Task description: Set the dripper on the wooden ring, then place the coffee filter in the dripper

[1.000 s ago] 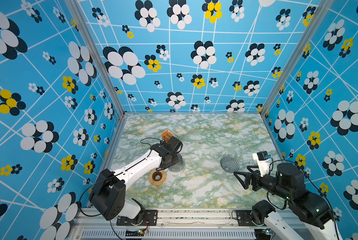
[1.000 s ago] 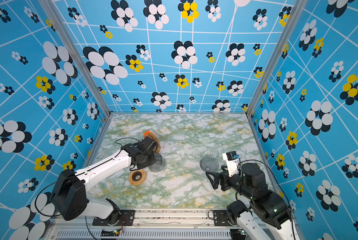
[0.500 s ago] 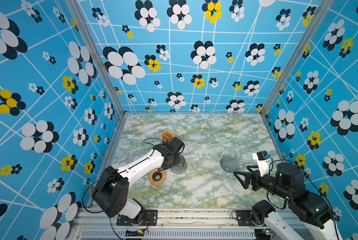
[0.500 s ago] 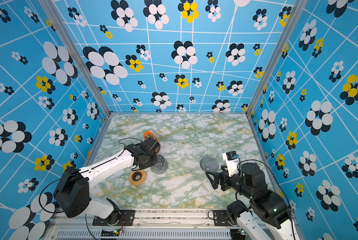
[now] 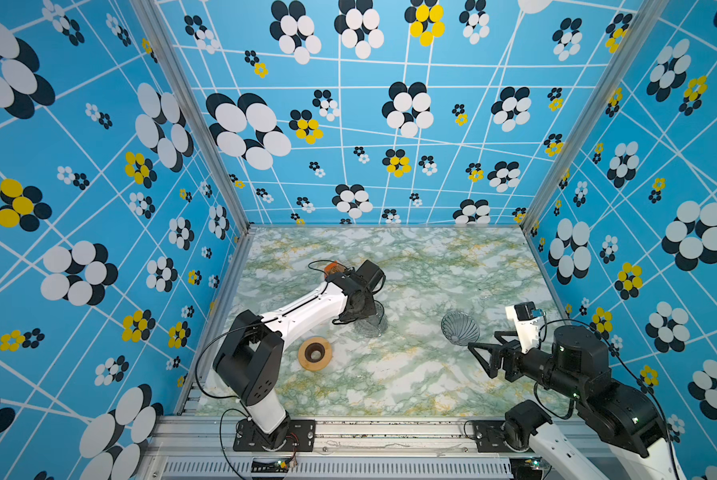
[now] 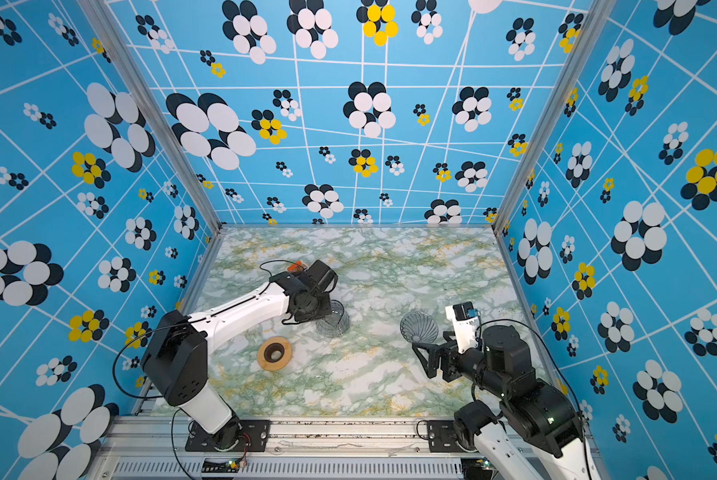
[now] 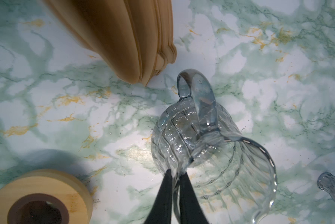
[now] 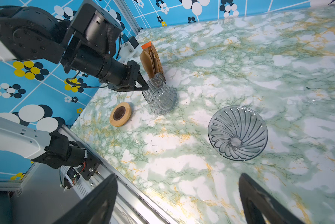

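Both top views show the green-veined marble counter (image 5: 410, 382) enclosed by blue flowered walls. Nearest the front edge, toward the right front corner, the right gripper (image 5: 482, 360) hangs just above the surface with its jaws spread wide and nothing between them; the right wrist view confirms the two dark fingers (image 8: 96, 201) well apart over bare marble. Just beyond that gripper the dripper (image 5: 459, 328) sits on the counter near the right edge, its mouth facing up; in the right wrist view its spiral ribs (image 8: 238, 133) are plain and the bowl holds nothing. Toward the left front, the wooden ring (image 5: 315, 353) with a dark hole lies flat. Farther in, just left of the counter's centre, the left gripper (image 7: 177, 174) is pressed together on the rim wall of the glass jug (image 7: 205, 139), one finger inside and one outside. Just behind the jug, the orange packet (image 8: 150, 59) with its stack of tan papers leans; no single coffee filter can be told apart from that stack, and the packet is largely hidden by the left arm (image 5: 306, 309) in both top views
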`<state>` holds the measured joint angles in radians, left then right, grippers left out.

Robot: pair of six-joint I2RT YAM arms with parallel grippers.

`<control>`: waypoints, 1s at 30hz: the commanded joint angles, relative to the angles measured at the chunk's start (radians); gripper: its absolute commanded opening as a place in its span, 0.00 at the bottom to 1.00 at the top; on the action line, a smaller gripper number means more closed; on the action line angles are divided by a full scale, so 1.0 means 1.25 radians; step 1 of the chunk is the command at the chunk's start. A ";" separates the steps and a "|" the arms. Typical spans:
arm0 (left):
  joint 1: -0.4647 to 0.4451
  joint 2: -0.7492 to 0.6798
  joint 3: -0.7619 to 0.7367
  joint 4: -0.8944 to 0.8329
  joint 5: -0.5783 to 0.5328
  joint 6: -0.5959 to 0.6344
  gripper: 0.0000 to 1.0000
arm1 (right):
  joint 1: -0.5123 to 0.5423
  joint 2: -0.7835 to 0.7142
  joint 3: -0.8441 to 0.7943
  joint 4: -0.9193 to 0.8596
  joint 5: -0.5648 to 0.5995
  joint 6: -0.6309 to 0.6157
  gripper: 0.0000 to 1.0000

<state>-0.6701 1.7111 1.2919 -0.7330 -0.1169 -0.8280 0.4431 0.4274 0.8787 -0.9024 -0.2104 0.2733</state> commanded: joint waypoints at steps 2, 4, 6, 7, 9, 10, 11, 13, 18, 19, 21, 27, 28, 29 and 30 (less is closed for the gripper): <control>-0.003 0.061 0.084 -0.019 -0.004 0.029 0.12 | 0.002 0.003 -0.010 0.002 0.015 0.006 0.99; -0.005 0.090 0.117 -0.016 0.001 0.030 0.12 | 0.002 0.004 -0.009 0.001 0.017 0.005 0.98; -0.009 0.111 0.151 -0.016 0.006 0.030 0.11 | 0.004 0.004 -0.011 0.001 0.019 0.005 0.98; -0.012 0.131 0.164 -0.016 0.006 0.029 0.12 | 0.003 0.004 -0.011 0.002 0.021 0.005 0.98; -0.017 0.158 0.190 -0.015 0.011 0.028 0.11 | 0.003 0.004 -0.011 0.001 0.023 0.005 0.98; -0.019 0.168 0.200 -0.015 0.011 0.027 0.11 | 0.003 0.003 -0.011 0.001 0.023 0.006 0.98; -0.022 0.178 0.210 -0.016 0.012 0.027 0.11 | 0.002 0.002 -0.012 0.001 0.023 0.005 0.98; -0.027 0.194 0.226 -0.015 0.017 0.024 0.11 | 0.003 0.001 -0.012 0.002 0.025 0.005 0.98; -0.043 0.214 0.249 -0.026 0.021 0.024 0.11 | 0.003 0.000 -0.014 0.004 0.028 0.005 0.98; -0.046 0.214 0.253 -0.029 0.020 0.025 0.11 | 0.003 0.000 -0.013 0.003 0.030 0.005 0.98; -0.050 0.219 0.260 -0.034 0.025 0.032 0.11 | 0.003 -0.001 -0.012 0.004 0.030 0.005 0.98; -0.057 0.220 0.265 -0.046 0.027 0.046 0.12 | 0.003 0.000 -0.014 0.002 0.037 0.006 0.98; -0.057 0.219 0.265 -0.048 0.026 0.046 0.12 | 0.003 0.000 -0.014 0.002 0.037 0.005 0.98; -0.058 0.219 0.265 -0.049 0.024 0.047 0.12 | 0.002 0.001 -0.013 0.002 0.036 0.005 0.98; -0.058 0.216 0.264 -0.049 0.024 0.048 0.12 | 0.004 0.000 -0.013 0.002 0.037 0.006 0.98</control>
<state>-0.7349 1.9629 1.5993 -0.7490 -0.0956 -0.7895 0.4431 0.4282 0.8749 -0.9024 -0.1837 0.2733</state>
